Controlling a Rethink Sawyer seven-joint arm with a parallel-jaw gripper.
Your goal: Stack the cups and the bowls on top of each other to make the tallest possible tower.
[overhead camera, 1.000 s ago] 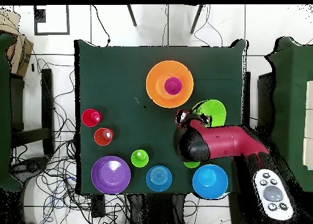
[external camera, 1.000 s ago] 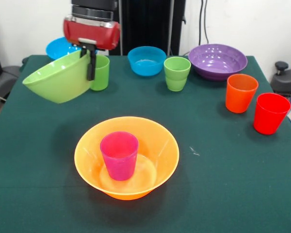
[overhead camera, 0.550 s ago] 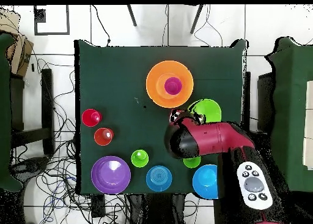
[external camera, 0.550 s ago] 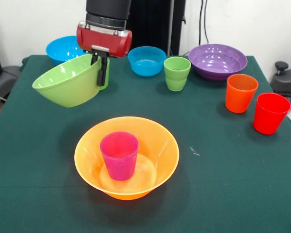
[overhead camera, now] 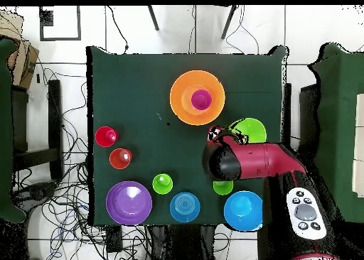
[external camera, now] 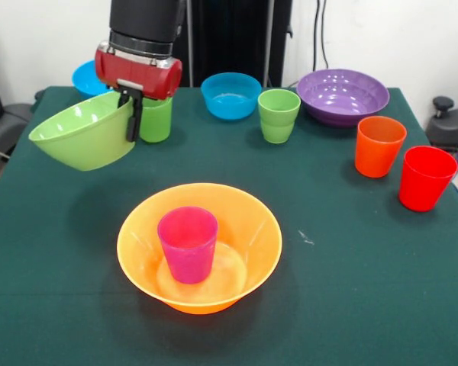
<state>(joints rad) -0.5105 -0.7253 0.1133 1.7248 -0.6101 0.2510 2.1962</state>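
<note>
The end effector [external camera: 129, 114], clamped on the rim of the glossy lime green plastic bowl [external camera: 82, 139], is swinging it back away from the big orange plastic bowl [external camera: 199, 245] holding the purple plastic cup [external camera: 188, 244], so the stacking is stalling.

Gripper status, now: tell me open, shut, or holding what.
Gripper: shut on the rim of the green bowl, holding it tilted in the air above the table.
</note>
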